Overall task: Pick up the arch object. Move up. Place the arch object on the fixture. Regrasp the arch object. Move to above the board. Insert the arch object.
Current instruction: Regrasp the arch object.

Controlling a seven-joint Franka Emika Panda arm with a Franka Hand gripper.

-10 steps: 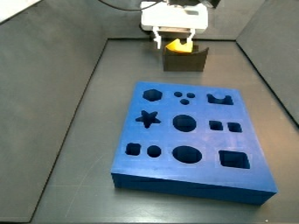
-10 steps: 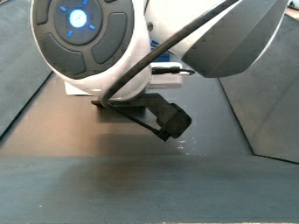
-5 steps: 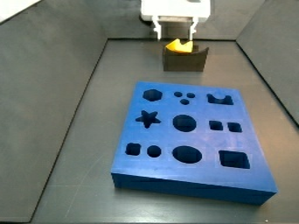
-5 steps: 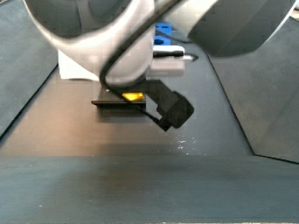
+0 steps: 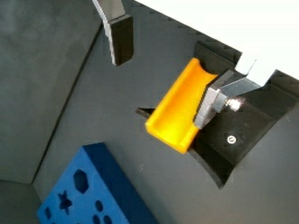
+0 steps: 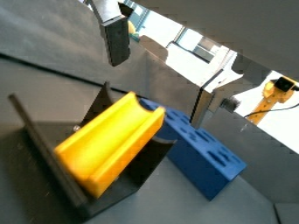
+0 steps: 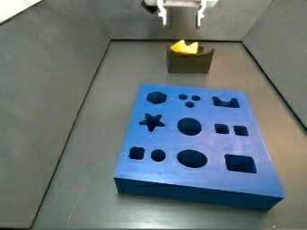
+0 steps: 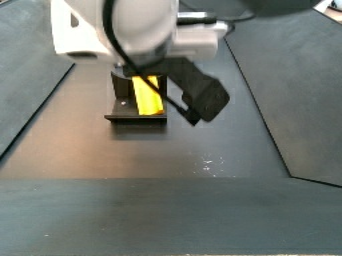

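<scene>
The yellow arch object [image 7: 182,46] lies in the notch of the dark fixture [image 7: 188,61] at the far end of the floor. It also shows in both wrist views [image 5: 176,107] [image 6: 111,140], resting lengthwise in the fixture [image 5: 237,131] [image 6: 47,171]. My gripper [image 7: 180,12] hangs above the fixture, open and empty. Its fingers [image 5: 119,39] [image 6: 114,39] stand wide apart, clear above the piece. The blue board [image 7: 192,139] with shaped cut-outs lies in front of the fixture. In a side view the arch object [image 8: 147,92] shows under the arm's hand.
Dark walls enclose the floor on the left, right and back. The board's corner shows in both wrist views [image 5: 87,188] [image 6: 201,159], next to the fixture. A dark wrist camera mount [image 8: 201,90] hangs beside the fixture [image 8: 134,112].
The gripper has let go of the arch object and risen straight up from the fixture. The arch object stays in the fixture's notch.
</scene>
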